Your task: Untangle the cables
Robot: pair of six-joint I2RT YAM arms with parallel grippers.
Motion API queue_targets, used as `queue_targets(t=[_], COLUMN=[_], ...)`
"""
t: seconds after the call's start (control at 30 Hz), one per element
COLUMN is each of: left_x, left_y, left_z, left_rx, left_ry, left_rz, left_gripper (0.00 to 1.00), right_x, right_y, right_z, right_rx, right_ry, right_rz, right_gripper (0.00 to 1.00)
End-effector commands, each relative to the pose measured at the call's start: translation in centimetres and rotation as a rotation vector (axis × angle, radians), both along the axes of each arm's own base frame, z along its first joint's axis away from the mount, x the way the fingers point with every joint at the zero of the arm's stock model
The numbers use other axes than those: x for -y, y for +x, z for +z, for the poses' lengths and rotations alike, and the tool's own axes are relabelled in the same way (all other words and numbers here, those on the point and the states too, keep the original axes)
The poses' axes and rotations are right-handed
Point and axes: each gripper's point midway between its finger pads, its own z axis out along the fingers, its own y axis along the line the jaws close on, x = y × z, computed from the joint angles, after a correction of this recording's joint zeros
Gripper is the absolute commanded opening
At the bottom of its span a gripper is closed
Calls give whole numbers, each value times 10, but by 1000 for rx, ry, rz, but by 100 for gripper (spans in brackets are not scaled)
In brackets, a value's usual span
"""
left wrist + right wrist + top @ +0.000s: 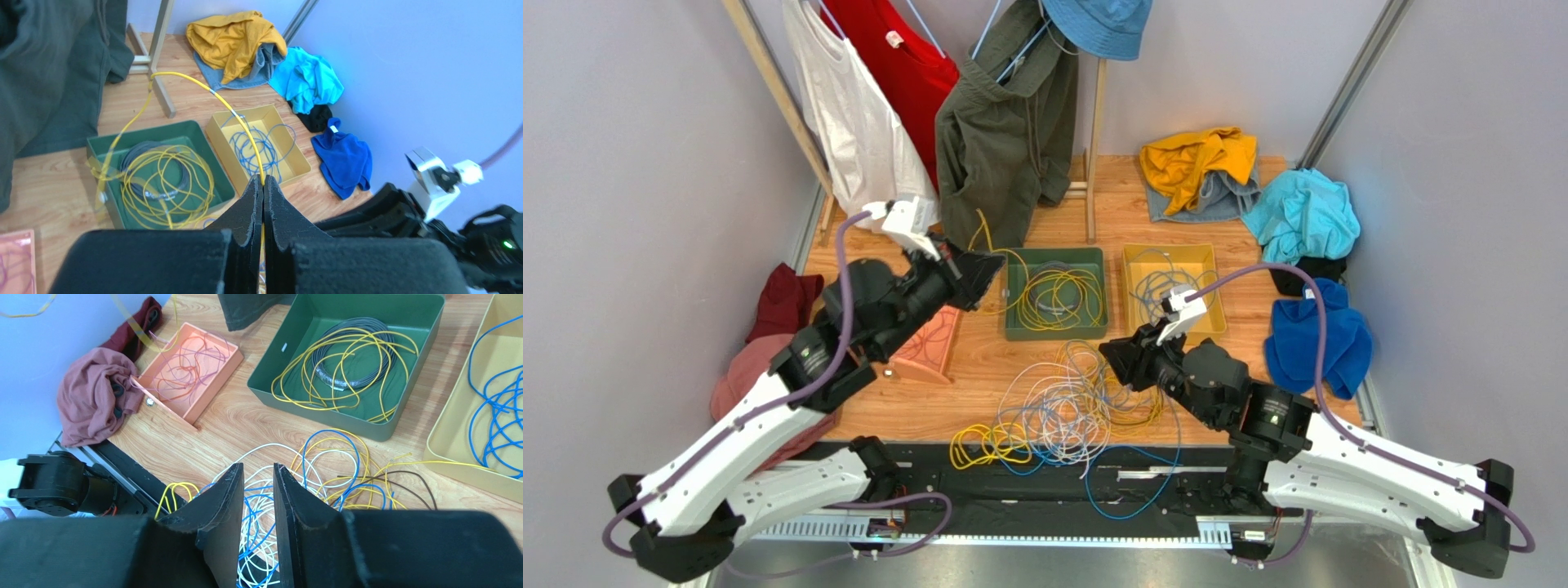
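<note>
A loose tangle of cables (pixel 1063 410) (pixel 319 471) in yellow, blue and white-grey lies on the wooden table near its front edge. My left gripper (pixel 977 272) (pixel 263 180) is raised left of the green tray (pixel 1014 294) (pixel 144 130) and is shut on a yellow cable (pixel 236 116). That cable arcs up from the fingertips and drops into the green tray, where yellow and dark coils lie. My right gripper (pixel 1120 358) (pixel 258 471) hangs nearly shut well above the tangle, with blue and white strands showing in the gap between its fingers.
A yellow tray (pixel 1173 250) (pixel 466 471) holds blue cable. A pink tray (pixel 930 343) (pixel 166 407) holds thin orange wire. Clothes hang on a wooden rack (pixel 1092 135) at the back. Cloth piles lie at the right (pixel 1318 337) and the left (pixel 787 300).
</note>
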Motion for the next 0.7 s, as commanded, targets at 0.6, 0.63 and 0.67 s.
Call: queue_targets(t=[0.6,0.63,0.67], left_x=[96,96,96], left_y=[117,124,128], left_z=[-87,-94,-100], left_rx=[-101,-110,-118], left_ry=[169,173,178], left_rz=[3,10,16], left_gripper=[0,0,0], right_x=[27,27,27], right_y=[-9,-9,-9], right_z=[21,20,20], right_rx=[37,37,38], right_ry=[57,59,60], right_rz=[-22,-22,-24], right_gripper=[28,28,28])
